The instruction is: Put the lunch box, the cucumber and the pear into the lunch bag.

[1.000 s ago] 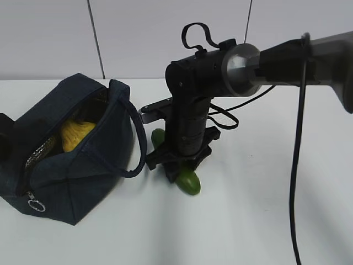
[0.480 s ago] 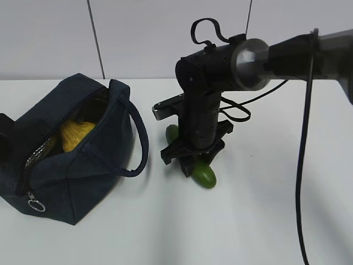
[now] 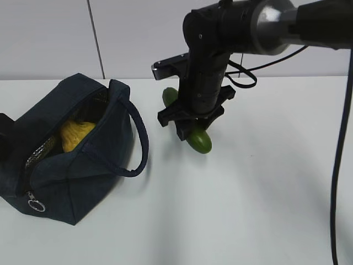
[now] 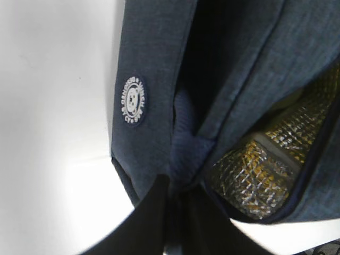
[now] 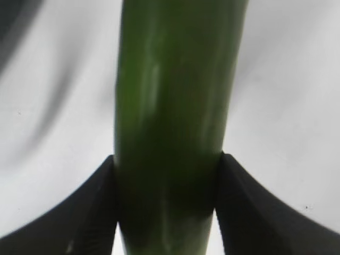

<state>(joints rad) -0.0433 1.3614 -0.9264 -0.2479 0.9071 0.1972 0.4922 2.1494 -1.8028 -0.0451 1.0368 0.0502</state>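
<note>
Cucumber (image 3: pixel 190 131) in transit: over the preceding second the right gripper (image 3: pixel 194 118) rose from the worktop (image 3: pixel 248 210), carrying the cucumber clear of the surface and upward in the exterior view. One second earlier the fruit's lower end lay on or very near the worktop at about 3 o'clock from the lunch bag (image 3: pixel 71 154); at this moment it hung in the air, tilted, upper end toward 11 o'clock and lower end toward 5 o'clock. In the right wrist view the jaws were clamped on either flank of the cucumber (image 5: pixel 170 127), their dark pads touching its skin. The lift was judged to complete the pick, leaving carriage toward 9 o'clock and lowering through the bag's mouth.

Lunch bag, unmoved across the three exterior frames: it sat unzipped at 9 o'clock from the gripper, handle loop drooping toward it. Inside, against the silvery lining (image 4: pixel 265 170), a yellow object, probably the pear (image 3: pixel 76 135), was visible. The lunch box could not be made out, though a pale edge low in the opening may belong to it.

Left gripper (image 4: pixel 178 186): jaws pinched shut on a fold of the bag's navy fabric near the opening, apparently steadying it.
</note>
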